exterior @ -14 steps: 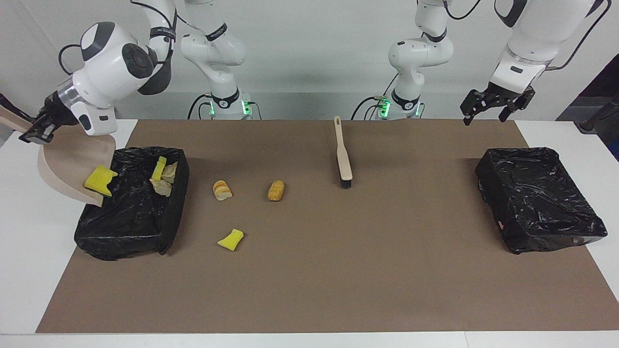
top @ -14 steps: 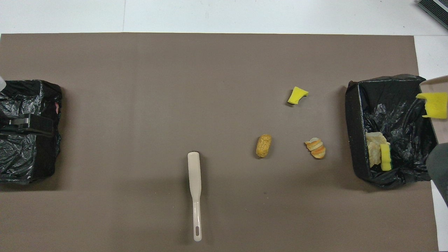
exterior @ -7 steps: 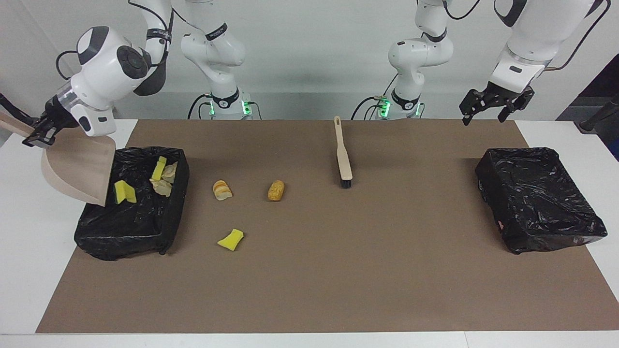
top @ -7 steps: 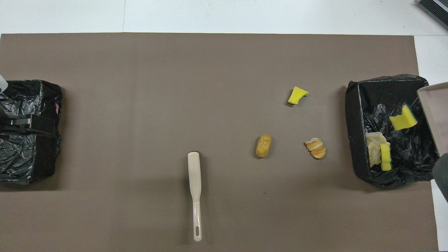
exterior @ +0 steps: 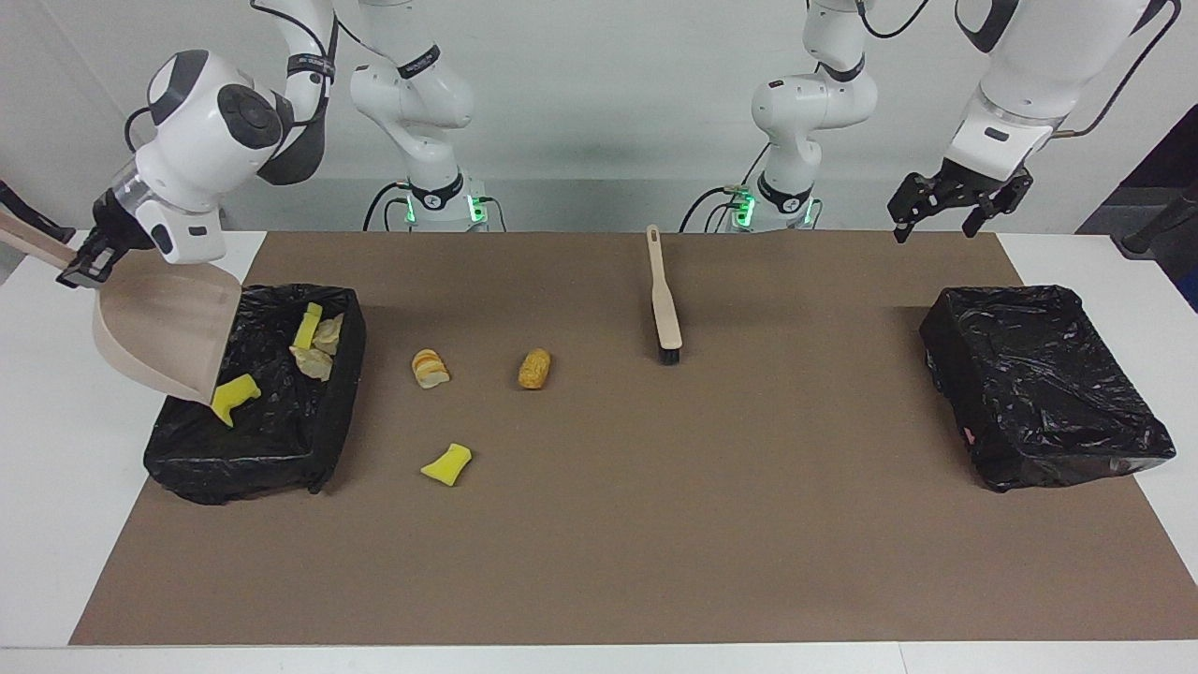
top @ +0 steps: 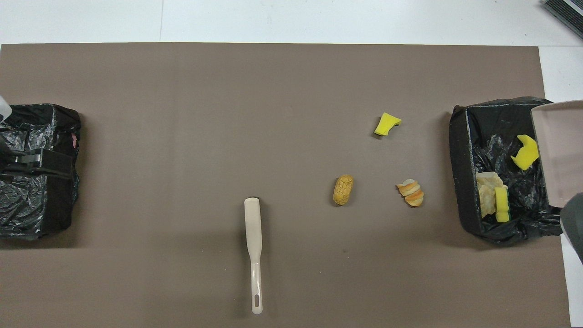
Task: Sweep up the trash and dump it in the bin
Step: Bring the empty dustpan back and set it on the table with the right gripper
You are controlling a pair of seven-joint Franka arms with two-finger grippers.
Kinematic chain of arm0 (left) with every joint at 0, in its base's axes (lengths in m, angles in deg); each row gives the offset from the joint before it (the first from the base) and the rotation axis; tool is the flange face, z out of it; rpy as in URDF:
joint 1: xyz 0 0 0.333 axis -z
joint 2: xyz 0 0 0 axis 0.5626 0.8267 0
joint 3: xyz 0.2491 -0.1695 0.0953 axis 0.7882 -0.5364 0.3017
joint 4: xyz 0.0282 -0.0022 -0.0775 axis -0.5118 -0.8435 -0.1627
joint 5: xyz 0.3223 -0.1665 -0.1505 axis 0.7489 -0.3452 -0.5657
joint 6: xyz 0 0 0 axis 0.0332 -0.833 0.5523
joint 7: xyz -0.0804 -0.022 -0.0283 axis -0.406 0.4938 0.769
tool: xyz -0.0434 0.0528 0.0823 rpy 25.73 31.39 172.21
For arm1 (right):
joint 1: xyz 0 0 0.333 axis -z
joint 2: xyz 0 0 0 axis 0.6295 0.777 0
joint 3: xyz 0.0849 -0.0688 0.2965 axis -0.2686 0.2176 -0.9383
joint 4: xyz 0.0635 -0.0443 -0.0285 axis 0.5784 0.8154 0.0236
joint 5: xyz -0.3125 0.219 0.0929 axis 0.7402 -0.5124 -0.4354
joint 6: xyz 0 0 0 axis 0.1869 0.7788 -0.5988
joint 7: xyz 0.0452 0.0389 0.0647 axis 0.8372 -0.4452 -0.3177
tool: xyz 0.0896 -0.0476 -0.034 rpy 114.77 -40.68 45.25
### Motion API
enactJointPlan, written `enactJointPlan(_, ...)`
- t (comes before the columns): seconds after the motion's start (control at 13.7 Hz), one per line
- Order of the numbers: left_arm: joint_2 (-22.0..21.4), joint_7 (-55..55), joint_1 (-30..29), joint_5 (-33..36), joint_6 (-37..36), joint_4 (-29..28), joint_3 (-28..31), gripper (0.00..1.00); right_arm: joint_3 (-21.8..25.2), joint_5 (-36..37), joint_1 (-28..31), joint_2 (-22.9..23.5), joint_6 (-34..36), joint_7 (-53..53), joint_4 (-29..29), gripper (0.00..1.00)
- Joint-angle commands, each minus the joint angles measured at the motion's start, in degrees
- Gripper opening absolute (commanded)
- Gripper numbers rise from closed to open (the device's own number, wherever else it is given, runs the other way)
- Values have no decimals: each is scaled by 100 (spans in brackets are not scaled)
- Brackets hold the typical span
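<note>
My right gripper (exterior: 89, 264) is shut on the handle of the beige dustpan (exterior: 164, 323), which hangs tilted over the black-lined bin (exterior: 323, 440) at the right arm's end; the dustpan also shows in the overhead view (top: 558, 150). In that bin lie a yellow foam chunk (exterior: 234, 394), a yellow-green piece (exterior: 307, 326) and pale scraps (exterior: 318, 354). On the brown mat lie a croissant (exterior: 430, 368), a corn cob (exterior: 534, 368) and a yellow foam chunk (exterior: 446, 464). The beige brush (exterior: 664, 300) lies on the mat near the robots. My left gripper (exterior: 955, 201) waits open and empty, up in the air.
A second black-lined bin (exterior: 1048, 384) stands at the left arm's end of the table. The brown mat (exterior: 655, 524) covers most of the white table.
The yellow foam chunk slid off the dustpan and dropped into the bin. The dustpan shifted a little farther over the bin. The left arm has not moved.
</note>
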Motion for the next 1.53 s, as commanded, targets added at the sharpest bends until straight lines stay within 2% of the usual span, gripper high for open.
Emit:
enactJointPlan(0.0,-46,95,-38,-79,-44,-22,-17,100,-47,-904,-14,250,121,144,-424,0)
enactJointPlan(0.15,-38,95,-38,-79,-44,-22,-8,100,-47,-1460,-329,347,121,450,-539,0)
enactJointPlan(0.29,-46,95,-38,-79,-44,-22,-8,100,-55,-1689,-628,470,121,1073,-766,0)
enactJointPlan(0.51,-46,95,-38,-79,-44,-22,-8,100,-99,-2549,-1234,628,304,2073,-1030,0)
enactJointPlan(0.73,-46,95,-46,-79,-44,-22,-8,100,-91,-2701,-2304,1023,979,3777,-1408,0)
enactJointPlan(0.95,-46,87,-55,-79,-44,-22,-8,100,-82,-3235,-3158,1752,1806,5780,-2330,0)
enactJointPlan(1.24,-46,17,-20,-79,-114,-31,1,100,-99,-4579,-3459,2210,1914,8110,-3034,0)
enactJointPlan(1.46,-46,-10,32,-79,-141,-22,1,100,-99,-4705,-4003,2885,2125,9884,-3753,0)
